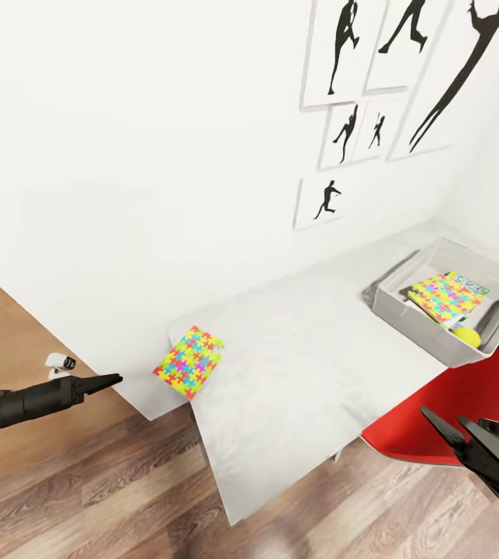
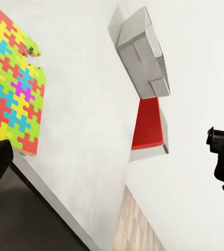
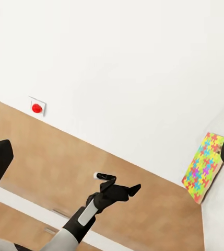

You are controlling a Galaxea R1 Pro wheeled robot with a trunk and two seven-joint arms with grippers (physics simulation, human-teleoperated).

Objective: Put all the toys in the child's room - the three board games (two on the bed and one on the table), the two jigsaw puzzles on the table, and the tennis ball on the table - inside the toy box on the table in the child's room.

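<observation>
— Pale grey plastic is what you're looking for: where is the toy box [image 1: 412, 318] sitting?

— It's sitting at the far right end of the tabletop [image 1: 303, 373], close to the wall. Inside it you're seeing one jigsaw puzzle [image 1: 445, 296] lying on top of printed game boxes, and the tennis ball [image 1: 467, 336] resting in the near corner of the toy box. How many game boxes are lying under the puzzle, you cannot tell.

— And the other puzzle?

— The second jigsaw puzzle [image 1: 189, 362] is lying flat well to the left of the toy box, right at the tabletop's left edge, with bare tabletop between the two. In your left wrist view the same puzzle [image 2: 11, 99] is showing near the camera, and the toy box [image 2: 143, 55] is showing beyond it.

— What are the hands doing?

— Your left hand [image 1: 109, 380] is hovering over the wooden floor [image 1: 86, 497], far left of the toy box and just beside the loose puzzle, holding nothing. Its fingers are spread wide open. Your right hand [image 1: 455, 427] is hovering in front of the toy box, above the red chair [image 1: 427, 419], with its fingers spread wide and nothing between them.

— Anything else?

— Black silhouette pictures [image 1: 350, 116] are hanging on the wall above the toy box.
</observation>
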